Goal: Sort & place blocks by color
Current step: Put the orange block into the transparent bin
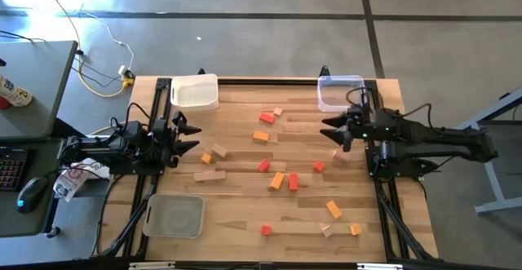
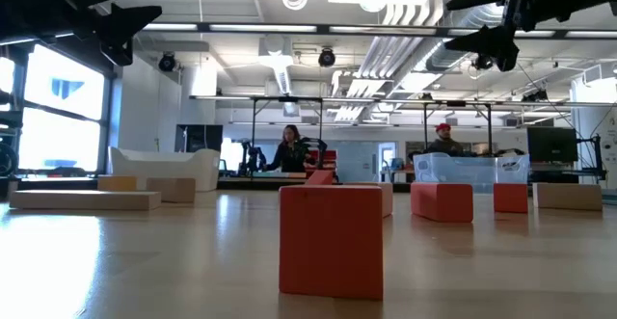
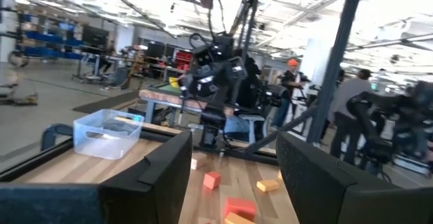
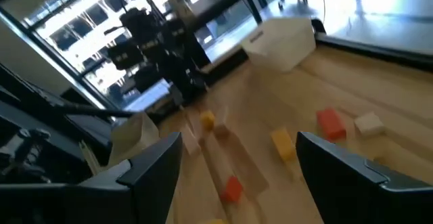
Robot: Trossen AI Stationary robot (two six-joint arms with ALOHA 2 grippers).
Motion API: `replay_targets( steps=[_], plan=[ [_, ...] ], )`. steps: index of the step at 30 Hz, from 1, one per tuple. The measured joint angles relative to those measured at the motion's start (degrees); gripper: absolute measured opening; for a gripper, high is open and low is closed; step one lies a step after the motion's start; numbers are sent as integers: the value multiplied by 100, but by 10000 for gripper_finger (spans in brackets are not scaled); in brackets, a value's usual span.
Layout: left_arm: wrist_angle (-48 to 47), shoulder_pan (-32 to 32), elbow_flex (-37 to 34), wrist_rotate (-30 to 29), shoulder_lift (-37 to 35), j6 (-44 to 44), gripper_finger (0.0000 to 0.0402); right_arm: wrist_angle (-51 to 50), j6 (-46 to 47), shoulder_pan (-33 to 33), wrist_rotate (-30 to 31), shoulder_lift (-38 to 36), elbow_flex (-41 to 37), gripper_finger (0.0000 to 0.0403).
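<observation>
Wooden table (image 1: 245, 213), perhaps fifteen scattered blocks (image 1: 263, 165), three trays (image 1: 194, 92); left gripper (image 1: 189, 135), right gripper (image 1: 332, 129), both part open, empty

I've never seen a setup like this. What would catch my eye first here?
Small red, orange and plain tan wooden blocks lie scattered across the middle of the wooden table. Two dark arms flank them, the left gripper and right gripper both open and empty. Plastic trays wait at three corners.
</observation>
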Motion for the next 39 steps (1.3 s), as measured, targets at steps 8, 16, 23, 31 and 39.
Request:
replay_targets(
  steps=[8,16,23,31,39],
  plan=[
    [-35,0,2,-179,-2,-17,202,-1150,353,592,203,979,815,277],
    [-39,0,0,-199,-2,-8,202,-1835,1258,1133,505,1756,1123,277],
    [-39,0,2,-199,0,0,202,-2073,1698,1410,693,2389,1123,277],
    [-40,0,0,-198,-1,0,202,-2159,1766,1619,739,2986,1123,277],
    [-175,0,2,-200,0,2,202,-2757,2056,1788,741,3488,1123,277]
  ],
)
